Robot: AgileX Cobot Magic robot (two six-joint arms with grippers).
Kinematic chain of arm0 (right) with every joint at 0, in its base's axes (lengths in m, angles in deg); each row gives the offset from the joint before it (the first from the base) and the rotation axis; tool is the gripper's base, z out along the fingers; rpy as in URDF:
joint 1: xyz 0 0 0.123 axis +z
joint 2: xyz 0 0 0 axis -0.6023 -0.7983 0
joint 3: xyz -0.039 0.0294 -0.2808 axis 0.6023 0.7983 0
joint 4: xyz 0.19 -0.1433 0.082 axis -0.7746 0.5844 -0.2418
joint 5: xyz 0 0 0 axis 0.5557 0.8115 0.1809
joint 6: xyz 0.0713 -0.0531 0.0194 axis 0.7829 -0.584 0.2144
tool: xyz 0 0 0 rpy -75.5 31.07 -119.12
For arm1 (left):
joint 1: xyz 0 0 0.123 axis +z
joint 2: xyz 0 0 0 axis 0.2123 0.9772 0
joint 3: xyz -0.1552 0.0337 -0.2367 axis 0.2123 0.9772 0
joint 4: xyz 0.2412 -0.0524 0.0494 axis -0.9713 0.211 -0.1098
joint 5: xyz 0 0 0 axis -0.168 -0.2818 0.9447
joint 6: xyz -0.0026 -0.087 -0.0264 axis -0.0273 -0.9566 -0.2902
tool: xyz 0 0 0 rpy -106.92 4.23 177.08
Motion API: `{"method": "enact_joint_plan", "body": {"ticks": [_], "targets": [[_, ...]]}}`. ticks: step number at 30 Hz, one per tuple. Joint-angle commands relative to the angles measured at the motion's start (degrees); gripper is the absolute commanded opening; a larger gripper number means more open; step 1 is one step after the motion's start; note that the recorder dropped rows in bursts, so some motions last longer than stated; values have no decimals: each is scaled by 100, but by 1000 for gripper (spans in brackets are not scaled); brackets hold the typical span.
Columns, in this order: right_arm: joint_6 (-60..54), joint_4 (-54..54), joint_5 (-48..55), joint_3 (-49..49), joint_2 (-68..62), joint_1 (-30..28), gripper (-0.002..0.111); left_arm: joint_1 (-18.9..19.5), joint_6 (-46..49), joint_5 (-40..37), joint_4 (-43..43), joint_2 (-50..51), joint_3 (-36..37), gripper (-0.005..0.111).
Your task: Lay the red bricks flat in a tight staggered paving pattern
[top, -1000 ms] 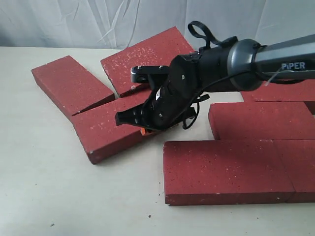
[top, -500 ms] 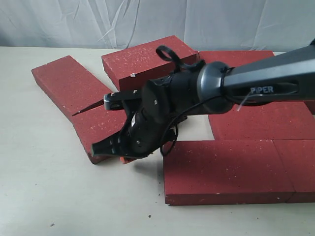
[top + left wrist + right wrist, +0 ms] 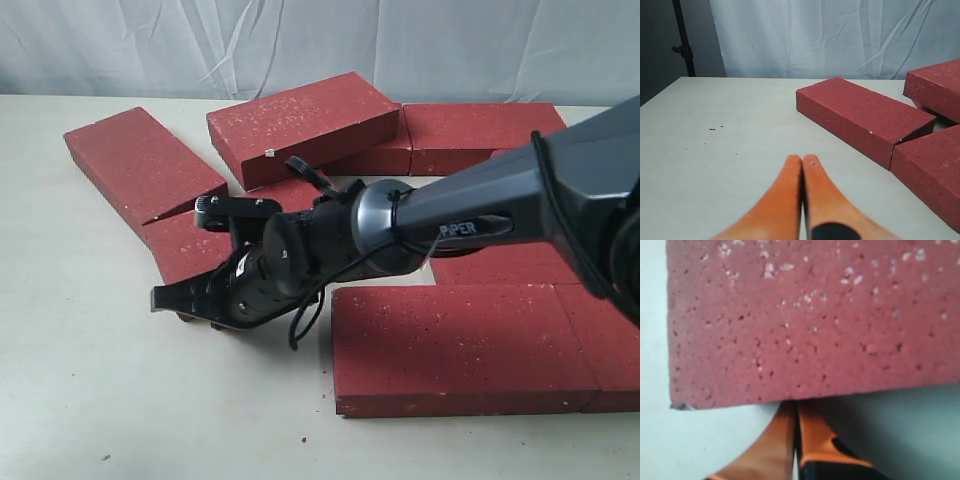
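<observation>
Several red bricks lie on the pale table. One brick (image 3: 140, 165) sits at the far left, another (image 3: 300, 125) rests tilted on its neighbours at the back, and a slanted brick (image 3: 185, 245) lies between them. Laid flat at the right are a front brick (image 3: 450, 345) and a middle-row brick (image 3: 520, 270). My right gripper (image 3: 205, 308) reaches across to the slanted brick's near end. It is shut, and its tips (image 3: 796, 405) touch that brick's edge (image 3: 810, 315) near a corner. My left gripper (image 3: 802, 161) is shut and empty over bare table, apart from the bricks (image 3: 860, 115).
A white curtain (image 3: 320, 40) hangs behind the table. More bricks (image 3: 470, 130) lie at the back right and one (image 3: 610, 340) at the front right edge. A dark stand (image 3: 682, 40) rises beyond the table's far corner in the left wrist view.
My right arm has swept left and down along the slanted brick, from its middle to its near end. The tilted back brick has settled a little lower.
</observation>
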State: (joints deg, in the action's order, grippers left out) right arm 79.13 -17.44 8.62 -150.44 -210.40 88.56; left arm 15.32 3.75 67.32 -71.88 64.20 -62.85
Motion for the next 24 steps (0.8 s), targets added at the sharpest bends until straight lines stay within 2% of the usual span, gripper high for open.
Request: {"method": "enact_joint_plan", "body": {"ticks": [1,14,24], "targets": [[-10,-220,-319,-171,-181,-8,-1,-34,-5,74,0,-27,23,0],[-5,-342,-482,-1272,-873,-44,-1,-34,-5,74,0,-27,23,0],[4,-604,-437,-1334,-927,-581,-1,-34,-5,74,0,-27,23,0]]}}
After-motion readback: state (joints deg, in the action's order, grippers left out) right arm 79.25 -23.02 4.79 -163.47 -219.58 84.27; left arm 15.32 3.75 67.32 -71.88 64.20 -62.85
